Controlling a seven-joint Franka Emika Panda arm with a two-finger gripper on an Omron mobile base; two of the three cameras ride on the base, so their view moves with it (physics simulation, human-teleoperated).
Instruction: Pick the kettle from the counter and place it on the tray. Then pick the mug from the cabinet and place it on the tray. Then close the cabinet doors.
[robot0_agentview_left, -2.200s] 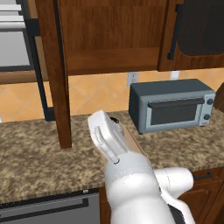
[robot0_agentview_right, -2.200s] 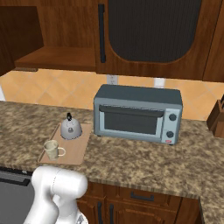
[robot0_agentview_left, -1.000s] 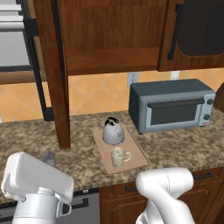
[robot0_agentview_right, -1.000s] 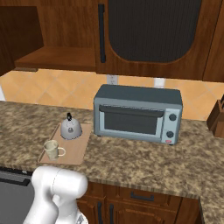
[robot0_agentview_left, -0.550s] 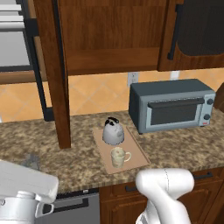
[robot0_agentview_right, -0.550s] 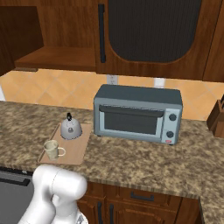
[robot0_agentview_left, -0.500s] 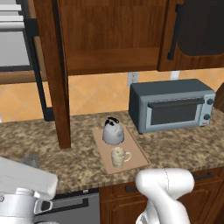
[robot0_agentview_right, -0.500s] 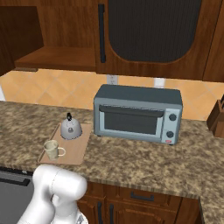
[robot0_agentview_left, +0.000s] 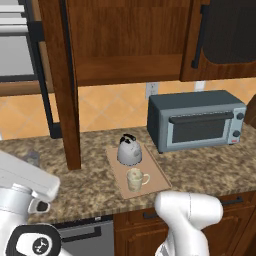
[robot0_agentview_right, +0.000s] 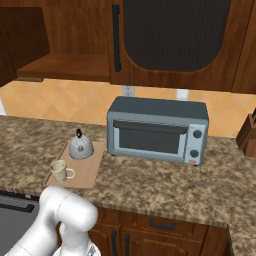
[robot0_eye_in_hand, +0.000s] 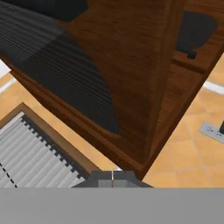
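My hand (robot0_eye_in_hand: 112, 176), fingers together and empty, sits just below the open cabinet door's (robot0_eye_in_hand: 109, 83) bottom edge.

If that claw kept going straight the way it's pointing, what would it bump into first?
Most likely the open dark brown wooden cabinet door. The shut claw looks up along its panel toward the lower edge, so it would probably meet that wood first, though how near it is stays unclear.
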